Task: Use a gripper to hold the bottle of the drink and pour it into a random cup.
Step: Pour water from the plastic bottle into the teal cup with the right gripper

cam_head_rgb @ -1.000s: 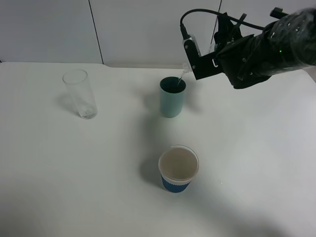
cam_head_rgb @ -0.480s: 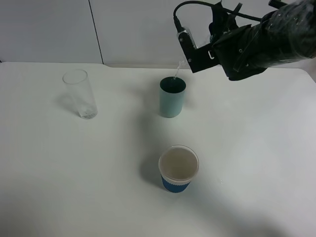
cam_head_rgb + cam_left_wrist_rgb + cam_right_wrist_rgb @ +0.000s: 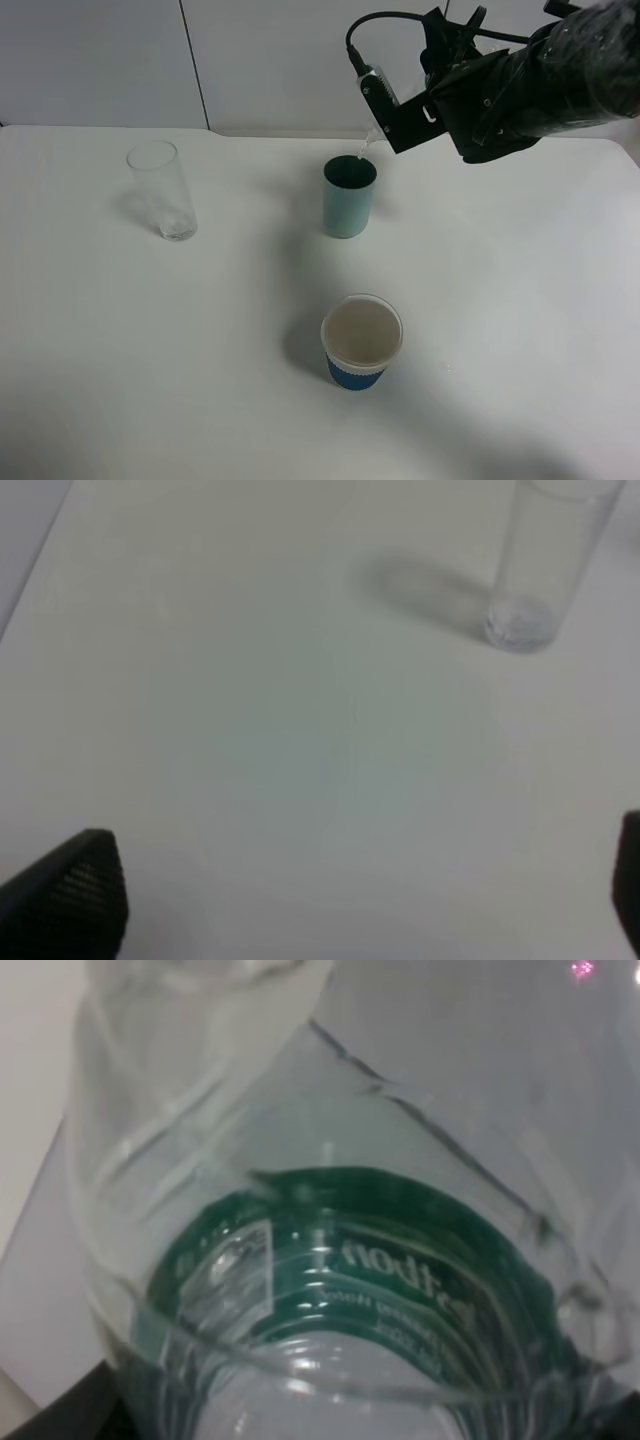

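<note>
- The right gripper [image 3: 390, 112], upper right of the frame, is being used clamped on the bottle [image 3: 367, 148] — pouring is judged to be the step in hand.
- The bottle is being held tilted, its neck just above the cup [image 3: 348, 205].
- The cup, upper centre, is apparently being filled — next, the bottle is probably needing to be righted slowly, without knocking the cup.

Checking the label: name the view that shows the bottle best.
Right wrist: the bottle fills the frame, with its green label visible. Exterior high shows only its neck tip near the teal cup; left wrist shows none of it.
</note>
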`<state>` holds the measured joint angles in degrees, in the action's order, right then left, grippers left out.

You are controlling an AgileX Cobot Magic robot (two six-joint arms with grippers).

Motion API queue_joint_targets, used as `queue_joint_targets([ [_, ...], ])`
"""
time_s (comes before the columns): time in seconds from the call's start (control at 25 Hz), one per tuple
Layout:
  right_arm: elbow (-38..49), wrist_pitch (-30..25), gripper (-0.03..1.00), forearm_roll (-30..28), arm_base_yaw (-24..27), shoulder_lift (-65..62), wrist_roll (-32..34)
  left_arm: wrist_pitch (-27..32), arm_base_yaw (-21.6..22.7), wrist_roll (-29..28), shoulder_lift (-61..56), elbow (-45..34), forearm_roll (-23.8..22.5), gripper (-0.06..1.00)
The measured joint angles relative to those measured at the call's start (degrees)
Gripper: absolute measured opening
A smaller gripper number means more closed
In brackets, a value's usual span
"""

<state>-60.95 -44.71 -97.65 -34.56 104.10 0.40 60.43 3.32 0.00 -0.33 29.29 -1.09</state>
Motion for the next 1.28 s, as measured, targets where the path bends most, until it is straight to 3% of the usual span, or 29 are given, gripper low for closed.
queue_joint_targets([
  [0.56, 0.0, -1.6, 0.57, 0.0, -0.9, 0.0, -6.4, 0.0, 0.0, 0.0, 0.0, 0.0, 0.0, 0.98],
  [1.28, 0.0, -2.4, 0.57, 0.0, -1.2, 0.0, -7.0, 0.0, 0.0, 0.0, 0.0, 0.0, 0.0, 0.98],
])
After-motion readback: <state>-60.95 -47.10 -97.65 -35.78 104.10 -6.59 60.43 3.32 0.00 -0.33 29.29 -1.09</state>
